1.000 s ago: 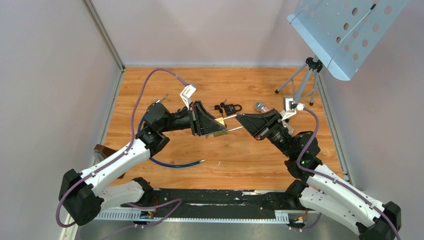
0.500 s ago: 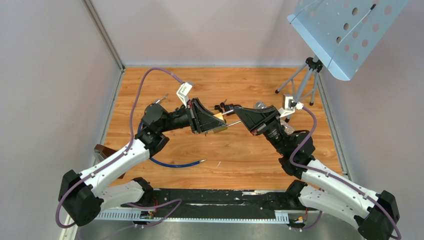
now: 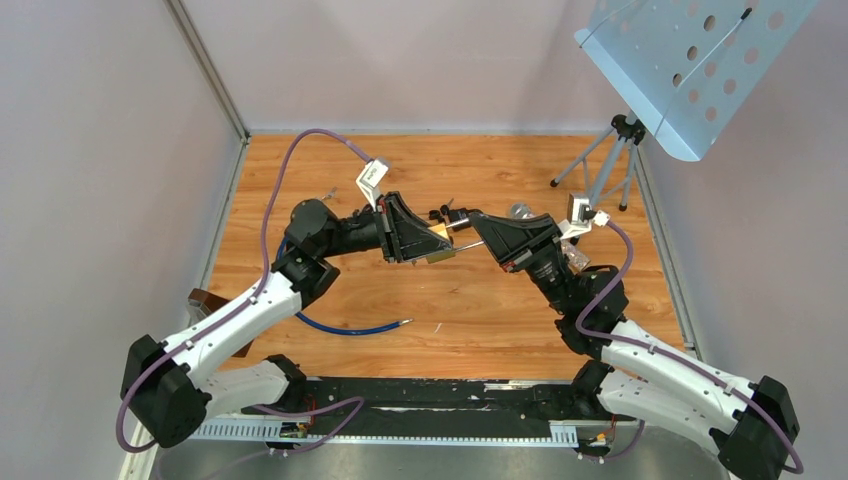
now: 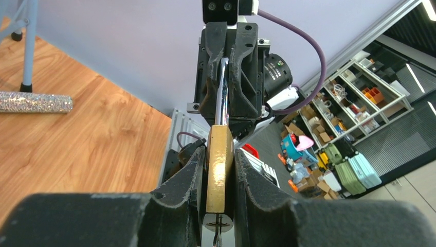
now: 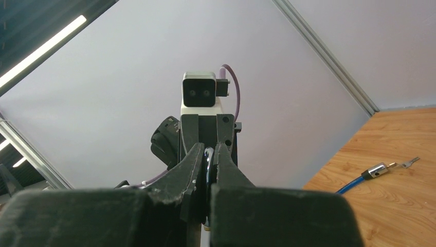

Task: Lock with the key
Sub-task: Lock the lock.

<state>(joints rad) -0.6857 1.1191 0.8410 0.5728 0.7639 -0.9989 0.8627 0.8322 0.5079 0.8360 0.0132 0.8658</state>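
Note:
My left gripper (image 3: pixel 428 240) is shut on a brass padlock (image 3: pixel 440 243) and holds it in the air over the middle of the table. In the left wrist view (image 4: pixel 220 154) the brass body (image 4: pixel 219 170) is clamped edge-on between the fingers, keyhole end toward the camera. A thin metal piece shows at the keyhole (image 4: pixel 218 222); I cannot tell if it is the key. The silver shackle (image 4: pixel 222 90) runs forward into my right gripper (image 3: pixel 474 226), which is shut on it (image 5: pixel 207 154). The two grippers face each other, nearly touching.
A small black padlock with keys (image 3: pixel 443 213) lies on the wood just behind the grippers. A glittery silver cylinder (image 3: pixel 520 211) lies to the right. A music stand (image 3: pixel 690 70) on a tripod (image 3: pixel 610 165) stands at the back right. A blue cable (image 3: pixel 350 328) lies front left.
My right gripper has moved a little farther back. The stretch of shackle showing between the two grippers has stayed about the same.

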